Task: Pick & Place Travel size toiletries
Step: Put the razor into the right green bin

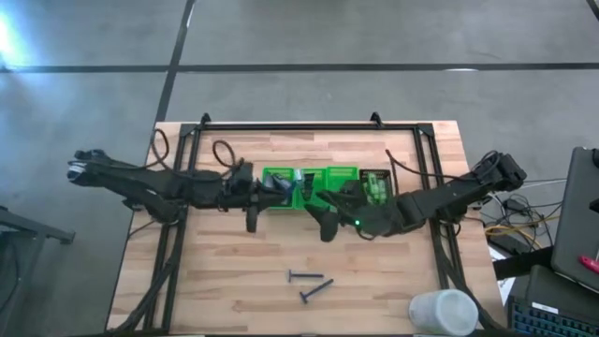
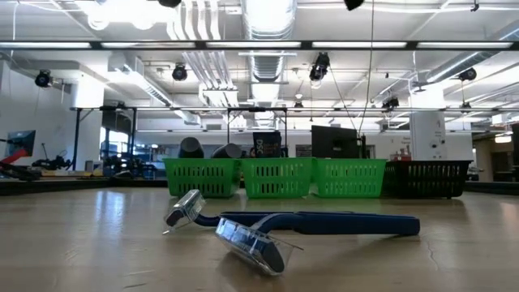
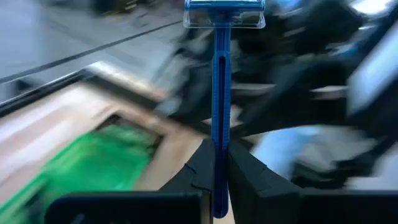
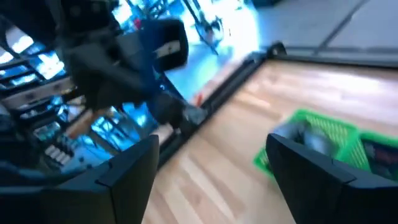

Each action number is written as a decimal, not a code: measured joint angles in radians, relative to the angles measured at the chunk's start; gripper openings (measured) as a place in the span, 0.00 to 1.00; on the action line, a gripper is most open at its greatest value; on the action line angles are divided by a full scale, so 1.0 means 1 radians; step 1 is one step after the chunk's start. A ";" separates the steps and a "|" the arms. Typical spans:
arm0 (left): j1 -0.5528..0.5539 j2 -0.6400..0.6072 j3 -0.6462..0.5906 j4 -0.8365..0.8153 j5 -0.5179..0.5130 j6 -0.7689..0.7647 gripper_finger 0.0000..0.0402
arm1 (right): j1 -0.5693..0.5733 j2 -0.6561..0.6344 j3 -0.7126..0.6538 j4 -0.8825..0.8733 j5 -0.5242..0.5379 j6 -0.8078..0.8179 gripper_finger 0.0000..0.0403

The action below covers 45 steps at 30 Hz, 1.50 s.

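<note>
The left jaws [image 3: 216,180] are clamped on the handle of a blue razor [image 3: 219,93], head away from the wrist, that arm reaching high over the worktop [image 1: 234,290] to the green tray [image 1: 309,178] near the far edge. The right jaws [image 4: 211,180] stand wide and hold nothing, beside the tray's other end. No writing is readable; two more razors [image 1: 309,284] lie on bare wood toward the near edge.
</note>
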 joint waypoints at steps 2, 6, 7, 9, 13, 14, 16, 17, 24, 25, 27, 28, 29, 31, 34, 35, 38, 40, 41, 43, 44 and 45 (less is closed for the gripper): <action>0.003 0.004 0.000 0.076 0.048 0.005 0.06 | -0.020 0.002 0.000 0.058 0.000 -0.043 0.75; 0.016 0.019 0.000 0.157 0.131 -0.001 0.05 | -0.040 -0.004 0.000 0.204 -0.011 -0.158 0.76; 0.019 0.021 0.000 0.164 0.148 -0.004 0.05 | -0.044 -0.009 0.000 0.224 -0.031 -0.176 0.76; 0.019 0.025 0.000 0.157 0.165 -0.009 0.05 | -0.052 -0.010 0.000 0.251 -0.075 -0.187 0.75; 0.029 0.030 0.000 0.165 0.172 -0.012 0.05 | -0.055 -0.007 0.000 0.248 -0.091 -0.187 0.72; 0.033 0.032 0.000 0.167 0.171 -0.012 0.05 | -0.055 -0.007 0.000 0.248 -0.091 -0.181 0.71; 0.037 0.036 0.000 0.184 0.186 -0.013 0.05 | -0.054 -0.006 0.000 0.250 -0.092 -0.176 0.69; 0.039 0.037 0.000 0.192 0.192 -0.013 0.05 | -0.054 -0.006 0.000 0.250 -0.094 -0.176 0.69; 0.076 0.043 0.000 0.189 0.196 -0.013 0.05 | -0.053 -0.031 0.001 0.100 -0.083 -0.119 0.72; 0.082 0.043 0.001 0.186 0.196 -0.012 0.05 | -0.053 -0.040 0.001 0.072 -0.083 -0.101 0.74; 0.095 0.043 0.002 0.173 0.196 -0.010 0.05 | -0.048 -0.054 0.001 0.039 -0.083 -0.082 0.77; 0.101 0.043 0.002 0.172 0.198 -0.010 0.05 | -0.044 -0.060 0.001 0.037 -0.085 -0.082 0.79; 0.105 0.044 0.002 0.172 0.199 -0.010 0.06 | -0.041 -0.061 0.001 0.048 -0.094 -0.089 0.80; 0.112 0.047 0.002 0.174 0.211 -0.013 0.06 | -0.040 -0.068 0.001 0.094 -0.123 -0.118 0.82; 0.115 0.065 0.002 0.181 0.230 -0.021 0.06 | -0.044 -0.074 0.001 0.155 -0.165 -0.151 0.84; 0.115 0.071 0.002 0.186 0.235 -0.025 0.06 | -0.046 -0.074 0.001 0.160 -0.167 -0.161 0.84; 0.115 0.094 0.002 0.232 0.262 -0.041 0.06 | -0.053 -0.072 0.000 0.153 -0.170 -0.170 0.84; 0.115 0.108 0.002 0.254 0.285 -0.053 0.06 | -0.057 -0.073 0.000 0.149 -0.171 -0.170 0.82; 0.115 0.117 0.002 0.272 0.291 -0.059 0.06 | -0.059 -0.073 0.000 0.149 -0.171 -0.171 0.81; 0.115 0.123 0.002 0.279 0.300 -0.060 0.06 | -0.060 -0.073 0.000 0.147 -0.174 -0.173 0.78; 0.115 0.126 0.002 0.287 0.301 -0.061 0.06 | -0.060 -0.073 0.000 0.143 -0.174 -0.173 0.77; 0.115 0.127 0.002 0.295 0.302 -0.063 0.06 | -0.060 -0.073 0.000 0.142 -0.174 -0.173 0.75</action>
